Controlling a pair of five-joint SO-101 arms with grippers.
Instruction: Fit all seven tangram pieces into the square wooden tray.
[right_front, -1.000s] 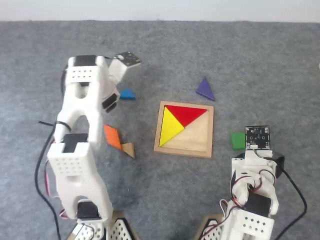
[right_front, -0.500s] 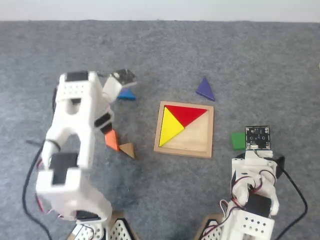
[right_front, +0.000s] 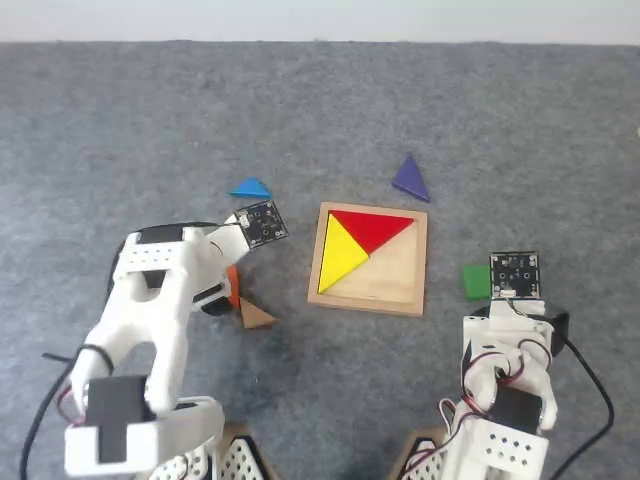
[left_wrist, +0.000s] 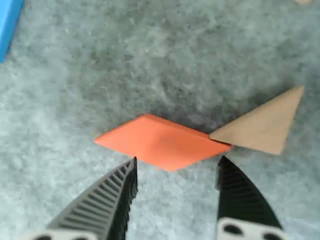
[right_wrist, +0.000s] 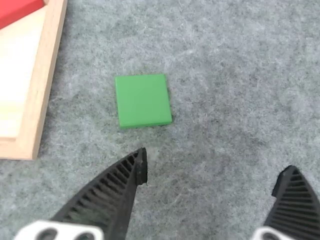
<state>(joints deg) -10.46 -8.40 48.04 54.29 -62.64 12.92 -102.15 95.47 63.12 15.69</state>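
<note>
Two in tray (right_front: 372, 300): red triangle (right_front: 372, 230), yellow triangle (right_front: 340, 255). Left tool (left_wrist: 177, 161) released, straddling orange parallelogram (left_wrist: 162, 142), likely for pickup; right tool (right_wrist: 217, 162) released near green square (right_wrist: 143, 100).

Overhead camera spans the table (right_front: 500, 120); both wrist cameras look down close

orange piece (right_front: 233, 285) mostly covered by left arm (right_front: 160, 300) | blue piece (left_wrist: 7, 25) cut by view edge | wooden tray (right_wrist: 43, 75) and red piece (right_wrist: 12, 7) cropped at edge
</note>
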